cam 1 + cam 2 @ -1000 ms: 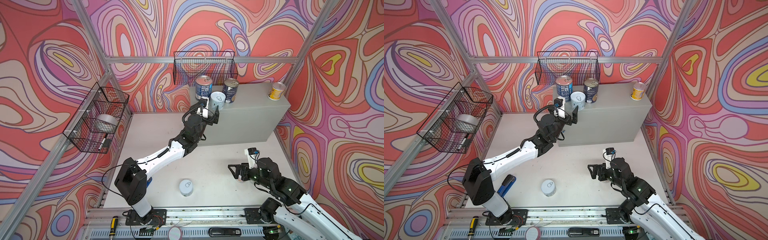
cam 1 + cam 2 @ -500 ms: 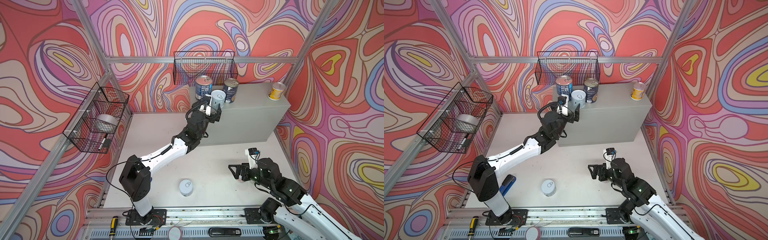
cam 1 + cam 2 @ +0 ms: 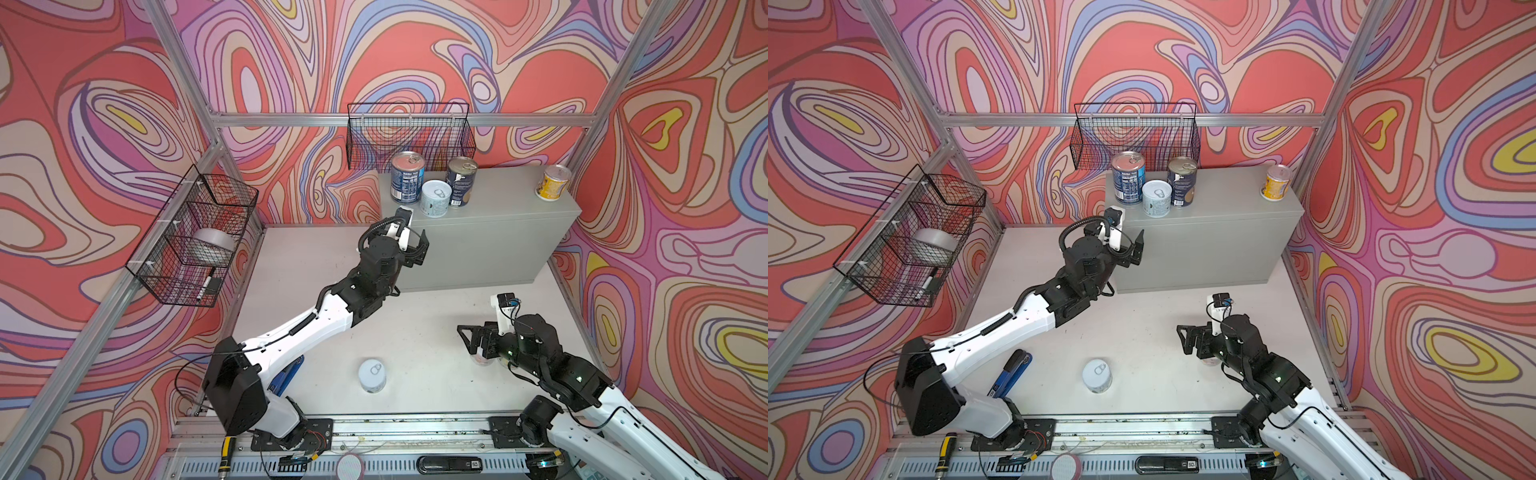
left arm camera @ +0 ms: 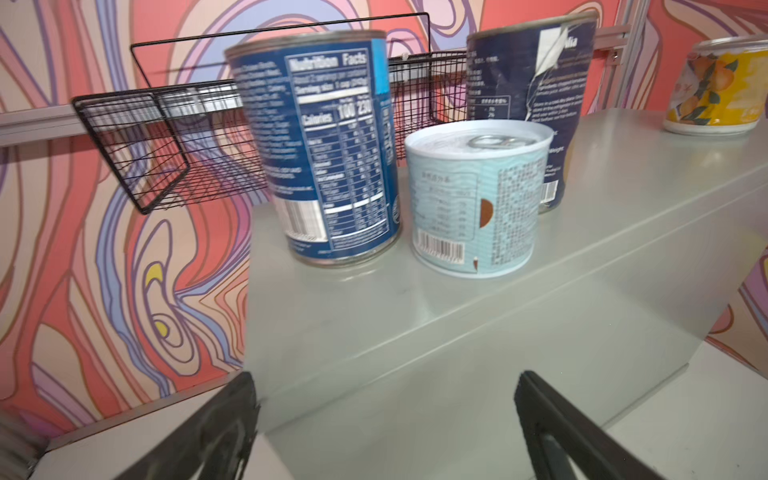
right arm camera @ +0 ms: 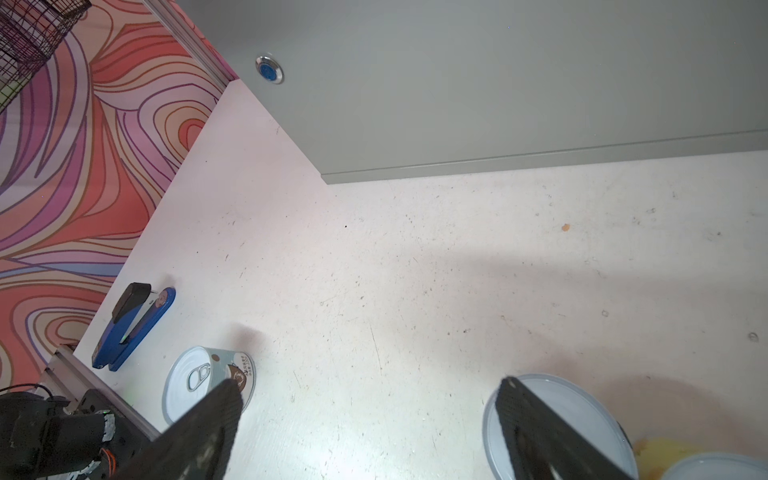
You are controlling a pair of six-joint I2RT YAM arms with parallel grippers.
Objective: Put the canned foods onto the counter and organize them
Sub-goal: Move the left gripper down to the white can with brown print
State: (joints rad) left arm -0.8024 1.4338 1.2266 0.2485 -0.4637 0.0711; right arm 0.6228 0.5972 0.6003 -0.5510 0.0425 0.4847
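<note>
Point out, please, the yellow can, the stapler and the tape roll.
yellow can (image 3: 552,188): in a top view, on its printed label.
stapler (image 5: 158,311): in the right wrist view, on its blue base.
tape roll (image 3: 212,246): in a top view, on its silver side.

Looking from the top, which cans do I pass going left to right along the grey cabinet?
In a top view, on the counter: dark blue can → pale blue can → second dark blue can → yellow can.
</note>
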